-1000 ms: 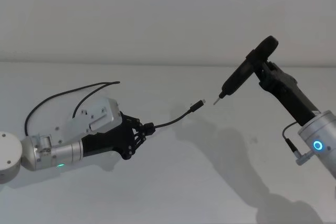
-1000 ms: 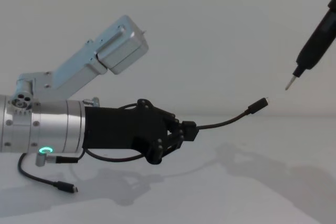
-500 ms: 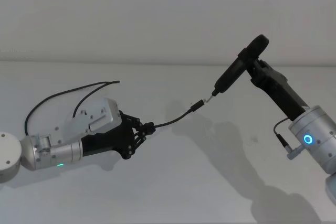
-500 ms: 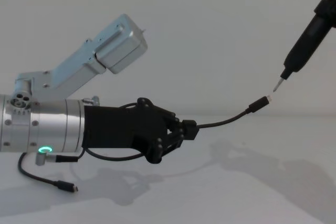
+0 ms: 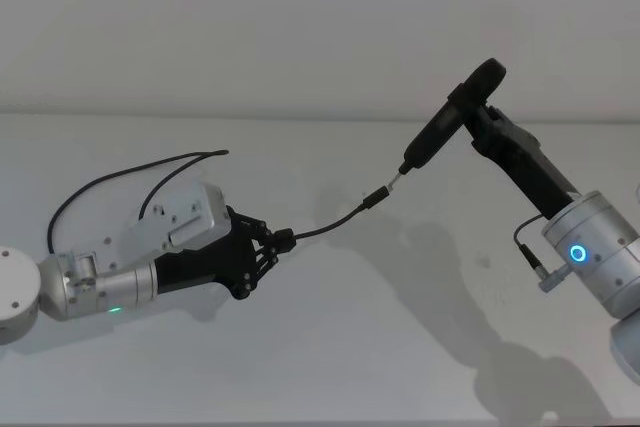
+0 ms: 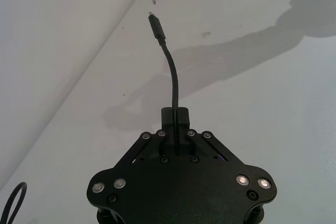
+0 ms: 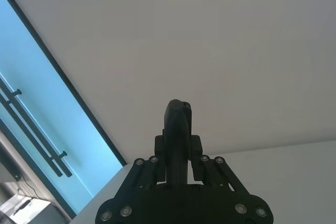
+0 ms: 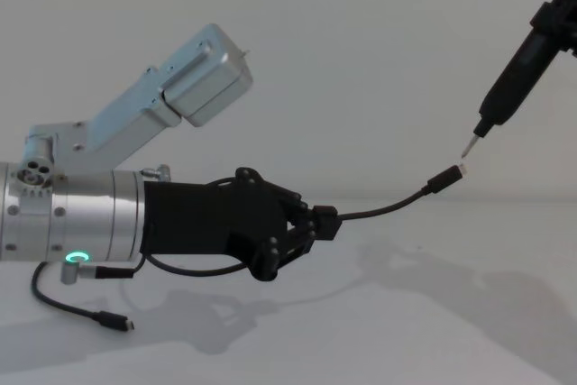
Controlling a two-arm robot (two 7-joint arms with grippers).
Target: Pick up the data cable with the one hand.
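Now your left gripper (image 5: 268, 252) is clamped on the long thin black data cable (image 5: 325, 230), above the white table (image 5: 330, 347); your right gripper (image 5: 480, 122) grips a black pointed stick (image 5: 445, 129) just beside the plug.

The cable (image 5: 325, 229) is black, its plug (image 8: 444, 179) black with a silvery tip. The left claw (image 5: 268, 248) is black, on a silver wrist (image 8: 72, 223) with a green glowing ring (image 8: 78, 259). The right claw (image 7: 178, 167) is black too, on a silver wrist (image 5: 595, 257) with a blue glowing ring (image 5: 576, 252), and its stick (image 5: 440, 132) is black with a pale metal tip. The counter (image 5: 330, 347) is plain white, the wall (image 5: 300, 27) white.
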